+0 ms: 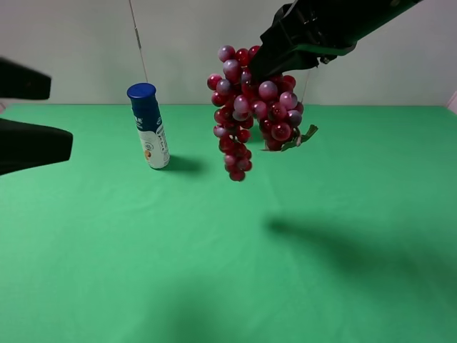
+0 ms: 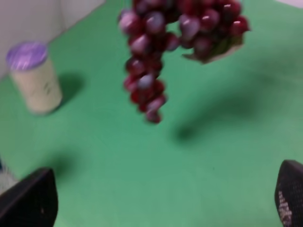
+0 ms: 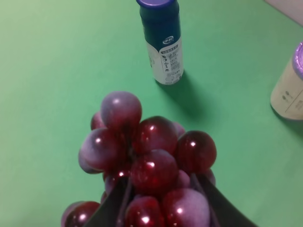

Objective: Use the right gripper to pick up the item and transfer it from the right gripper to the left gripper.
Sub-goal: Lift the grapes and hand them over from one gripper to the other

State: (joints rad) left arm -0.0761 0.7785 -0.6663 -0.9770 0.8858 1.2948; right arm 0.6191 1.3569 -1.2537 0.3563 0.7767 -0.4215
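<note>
The bunch of dark-red and pinkish grapes (image 1: 246,107) hangs in the air above the green table, with its leaf (image 1: 301,137) at the lower right. My right gripper (image 1: 285,53) is shut on the top of the bunch. In the right wrist view its fingers (image 3: 113,205) clamp the grapes (image 3: 151,161) from both sides. My left gripper (image 1: 53,111) is at the far left edge, open and empty, well apart from the bunch. In the left wrist view the grapes (image 2: 151,61) hang ahead of the open gripper (image 2: 161,203).
A blue-capped white bottle (image 1: 148,126) stands at the back left of the green table (image 1: 228,271); it also shows in the right wrist view (image 3: 163,42). A purple-lidded cream jar (image 2: 33,78) stands on the cloth; it also shows in the right wrist view (image 3: 289,87).
</note>
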